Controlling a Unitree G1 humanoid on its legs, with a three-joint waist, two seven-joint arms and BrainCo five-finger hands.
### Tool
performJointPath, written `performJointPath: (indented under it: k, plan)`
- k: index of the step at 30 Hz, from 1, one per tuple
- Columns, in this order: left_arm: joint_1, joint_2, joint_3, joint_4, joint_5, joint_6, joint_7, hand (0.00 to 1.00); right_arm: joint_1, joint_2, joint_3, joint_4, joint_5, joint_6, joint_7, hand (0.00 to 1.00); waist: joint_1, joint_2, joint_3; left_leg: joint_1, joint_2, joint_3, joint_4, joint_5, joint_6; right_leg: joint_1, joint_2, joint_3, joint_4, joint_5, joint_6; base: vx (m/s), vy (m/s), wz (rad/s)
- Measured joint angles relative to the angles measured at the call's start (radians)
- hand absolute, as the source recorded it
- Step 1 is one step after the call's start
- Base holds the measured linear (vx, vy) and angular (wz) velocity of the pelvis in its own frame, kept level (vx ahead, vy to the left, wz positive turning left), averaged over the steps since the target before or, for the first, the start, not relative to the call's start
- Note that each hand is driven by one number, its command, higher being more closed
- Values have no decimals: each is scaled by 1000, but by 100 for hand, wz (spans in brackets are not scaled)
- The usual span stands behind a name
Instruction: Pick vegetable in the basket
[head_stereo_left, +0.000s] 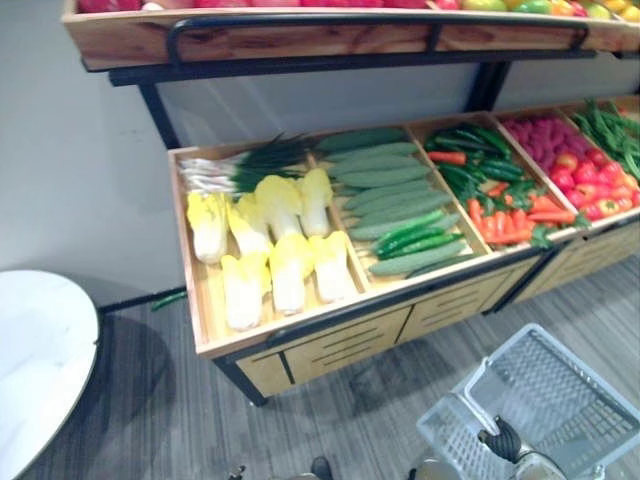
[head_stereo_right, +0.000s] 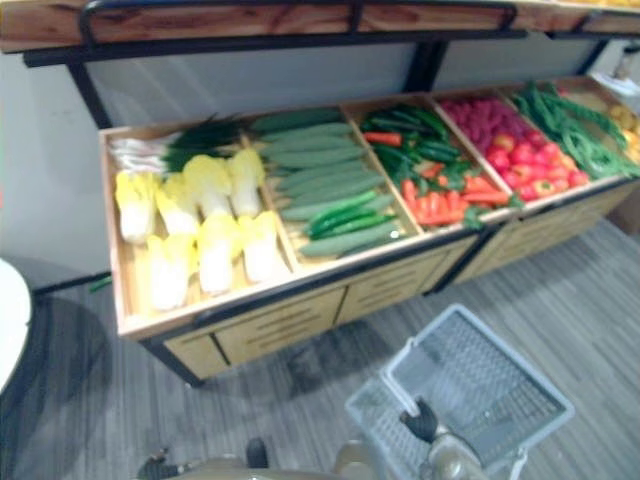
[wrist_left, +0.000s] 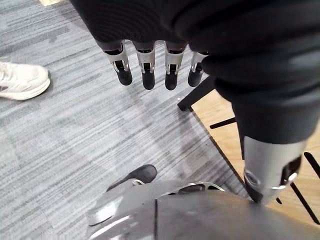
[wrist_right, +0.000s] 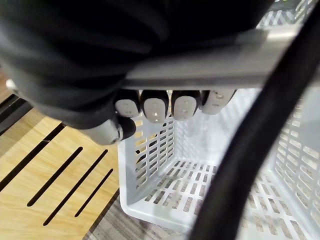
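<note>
The wooden stand (head_stereo_left: 340, 340) spans mid-frame. Its crates hold cabbages (head_stereo_left: 280, 250) at left, cucumbers (head_stereo_left: 390, 190) at centre and peppers (head_stereo_left: 490, 170) to the right. The white basket (head_stereo_right: 480, 375), lower right, is empty. The right hand (wrist_right: 155, 107) curls its fingers round the handle (wrist_right: 210, 70). The left hand (wrist_left: 144, 70) hangs slack-fingered and empty. The likely risk is that the one-handed basket swings and a dropped vegetable misses it.

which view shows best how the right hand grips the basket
Right wrist view: the right hand has its fingers curled round the handle of the basket, seen close. Both eye views show most of the empty basket, the hand small at its near rim.
</note>
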Motion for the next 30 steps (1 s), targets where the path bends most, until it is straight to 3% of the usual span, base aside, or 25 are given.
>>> performJointPath:
  k: [3, 6, 7, 10, 13, 16, 21, 25, 30]
  plan:
    - [-9, -1, 20, 2, 1, 0, 1, 0, 4, 6, -9, 18, 16, 4, 0, 100, -5, 1, 1, -2, 26, -81, 31, -29, -45, -11, 23, 133, -299, 49, 23, 171, -247, 69]
    - [-8, 9, 20, 2, 2, 0, 1, 0, 18, 15, -21, 20, 16, 6, 0, 100, -7, -15, -3, -4, 32, -144, 53, -53, -94, 4, 17, 180, -405, 121, 26, 166, -349, 74]
    - [-10, 14, 20, 16, 3, 0, 2, 0, 29, 20, -29, 29, 16, 9, 0, 100, -12, -27, -8, 5, 35, -183, 54, -59, -117, 16, 17, 156, -378, 192, 68, 181, -436, 98]
    - [-11, -42, 20, 13, 6, -4, 0, 0, 34, -12, -63, 35, 16, 17, 1, 100, -8, 41, -16, 28, 115, -196, 13, -19, -160, 19, 72, 65, -308, 115, 16, 248, -391, 69]
    - [-5, -43, 68, 13, -1, -1, 2, 0, 8, -20, -75, 69, 19, 15, 1, 100, -4, 62, -21, 36, 176, -185, -28, 36, -193, 27, 126, 12, -292, 84, -25, 143, -229, 31]
    - [3, -55, 139, 14, -21, 0, 7, 0, 0, -8, -90, 111, 39, 11, -2, 100, -5, 54, -25, 31, 181, -184, -26, 90, -198, 60, 132, -17, -323, 80, -33, 121, -194, 29]
    - [-4, -87, 232, -5, -42, 1, 45, 0, 3, 20, -196, 187, 99, 14, -15, 100, -11, 51, -33, -5, 143, -108, -28, 196, -176, 90, 88, -85, -351, 78, -37, 12, -67, 43]
    - [13, -133, 335, -22, -82, -1, 110, 0, 14, 27, -326, 273, 145, 17, -40, 100, -6, 90, -55, 14, 154, -59, -86, 203, -167, 95, 103, -107, -369, 78, -37, -47, -14, 16]
    - [43, -193, 425, -176, -130, -12, 211, 0, 71, 87, -436, 300, 185, 18, -61, 100, -8, 93, -57, 35, 155, 1, -107, 177, -154, 121, 102, -128, -380, 81, -24, -66, 48, 12]
